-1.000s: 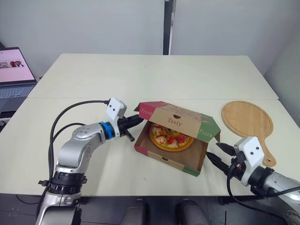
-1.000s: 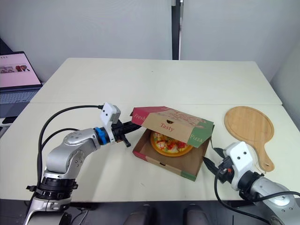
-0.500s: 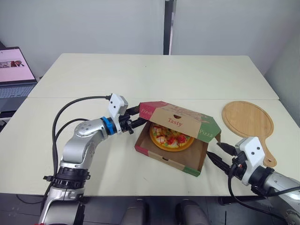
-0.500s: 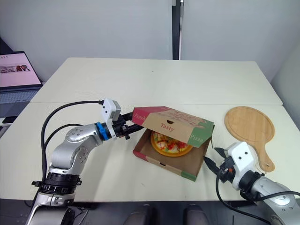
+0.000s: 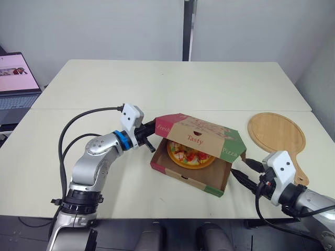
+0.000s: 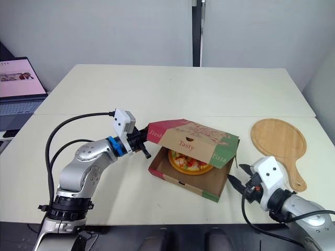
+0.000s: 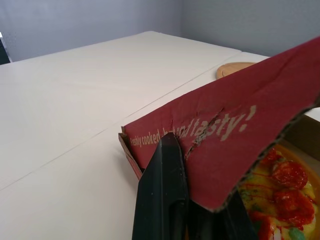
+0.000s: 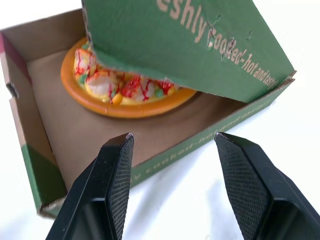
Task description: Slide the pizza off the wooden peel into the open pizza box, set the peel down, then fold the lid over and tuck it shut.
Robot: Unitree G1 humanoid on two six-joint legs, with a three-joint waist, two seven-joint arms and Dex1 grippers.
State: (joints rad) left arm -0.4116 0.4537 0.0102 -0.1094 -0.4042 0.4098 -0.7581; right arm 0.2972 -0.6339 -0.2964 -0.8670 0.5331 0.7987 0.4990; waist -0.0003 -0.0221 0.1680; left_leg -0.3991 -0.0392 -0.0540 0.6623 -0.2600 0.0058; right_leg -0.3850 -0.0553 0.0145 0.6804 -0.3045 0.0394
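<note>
Pale tabletop [image 5: 172,83] carries the pizza box [image 5: 180,178] — a brown cardboard tray with red and green trim. Its lid [image 5: 201,133], printed "Tasty", hangs half-closed over the tray. The pizza [image 5: 189,155] lies inside the box, orange crust with red and yellow toppings. The left gripper [image 5: 151,137] pinches the lid's red side flap at the box's left. The right gripper [image 8: 172,137] sits just off the box's right front corner — fingers spread, holding nothing. The round wooden peel [image 5: 276,133] lies flat to the right of the box.
</note>
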